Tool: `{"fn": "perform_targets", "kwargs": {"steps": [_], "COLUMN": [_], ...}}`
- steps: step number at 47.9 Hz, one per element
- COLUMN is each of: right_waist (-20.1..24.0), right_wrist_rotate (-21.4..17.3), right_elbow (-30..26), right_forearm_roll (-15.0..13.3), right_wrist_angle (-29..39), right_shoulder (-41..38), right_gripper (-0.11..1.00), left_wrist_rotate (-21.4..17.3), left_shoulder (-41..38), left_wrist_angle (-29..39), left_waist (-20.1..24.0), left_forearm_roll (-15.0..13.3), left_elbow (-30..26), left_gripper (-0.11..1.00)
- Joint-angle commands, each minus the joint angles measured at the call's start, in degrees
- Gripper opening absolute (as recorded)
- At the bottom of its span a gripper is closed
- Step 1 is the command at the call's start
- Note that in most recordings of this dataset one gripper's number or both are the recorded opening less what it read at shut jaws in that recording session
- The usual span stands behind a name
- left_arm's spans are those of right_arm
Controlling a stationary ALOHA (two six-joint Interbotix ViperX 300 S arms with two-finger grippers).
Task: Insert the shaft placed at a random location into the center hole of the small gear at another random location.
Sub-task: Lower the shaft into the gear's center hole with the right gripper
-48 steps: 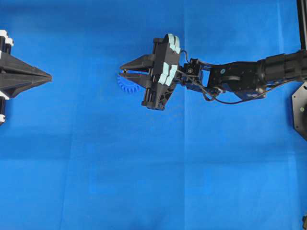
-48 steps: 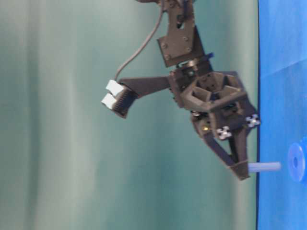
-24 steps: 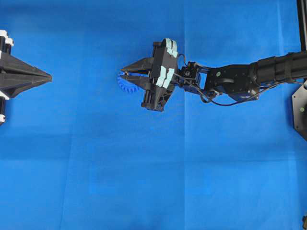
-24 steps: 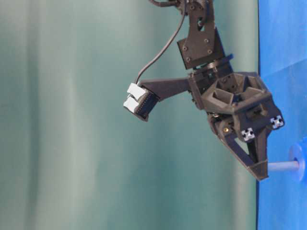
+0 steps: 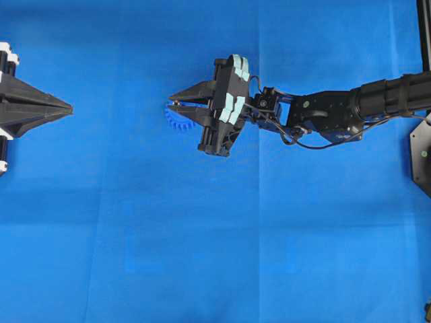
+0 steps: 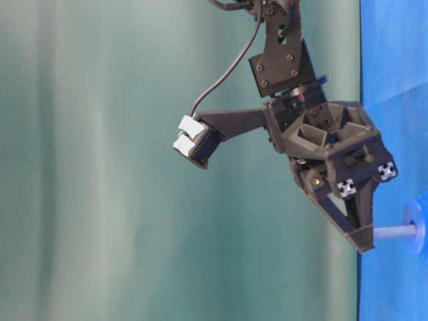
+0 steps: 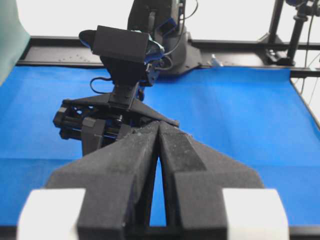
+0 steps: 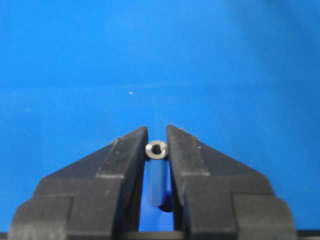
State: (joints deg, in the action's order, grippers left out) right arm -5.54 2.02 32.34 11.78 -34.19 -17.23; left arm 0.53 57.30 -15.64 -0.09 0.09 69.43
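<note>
In the right wrist view, the right gripper [image 8: 156, 145] has its black triangular fingers [image 8: 122, 160] clenched on the thin silvery-grey metal shaft [image 8: 156, 172], whose shiny ring-shaped end shows between the tips. In the table-level view, the shaft [image 6: 393, 232] sticks out from the fingertips and its far end meets the hub of the small bright-blue plastic gear [image 6: 416, 226], which lies on the blue worktop [image 6: 394, 60]. From overhead, only some teeth of the gear [image 5: 176, 120] show beside the right gripper [image 5: 172, 102]. Farther away, at the left edge, the left gripper [image 5: 67, 108] rests with its fingers [image 7: 172, 150] pressed together, grasping nothing.
</note>
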Motion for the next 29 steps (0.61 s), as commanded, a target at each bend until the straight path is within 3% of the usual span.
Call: {"fn": "perform_targets", "kwargs": {"steps": [1,15,29], "right_waist": [0.0,0.0,-0.09], "right_wrist_rotate": [-0.09,0.18,3.16], "right_elbow": [-0.18,-0.09,0.44], "right_forearm_roll": [0.18,-0.09,-0.26], "right_wrist_angle": [-0.26,-0.35,-0.44], "right_shoulder": [0.53,2.02,6.42], "right_gripper": [0.03,0.03,0.03], "left_wrist_rotate": [-0.09,-0.09,-0.09], "left_shoulder": [-0.18,-0.18,-0.18], "left_wrist_angle": [-0.26,-0.26,-0.26], "left_waist": [-0.09,-0.09,-0.09], "left_forearm_roll": [0.09,0.09,0.0], "left_elbow": [-0.53,-0.53,-0.62], "left_gripper": [0.0,0.0,0.0]}}
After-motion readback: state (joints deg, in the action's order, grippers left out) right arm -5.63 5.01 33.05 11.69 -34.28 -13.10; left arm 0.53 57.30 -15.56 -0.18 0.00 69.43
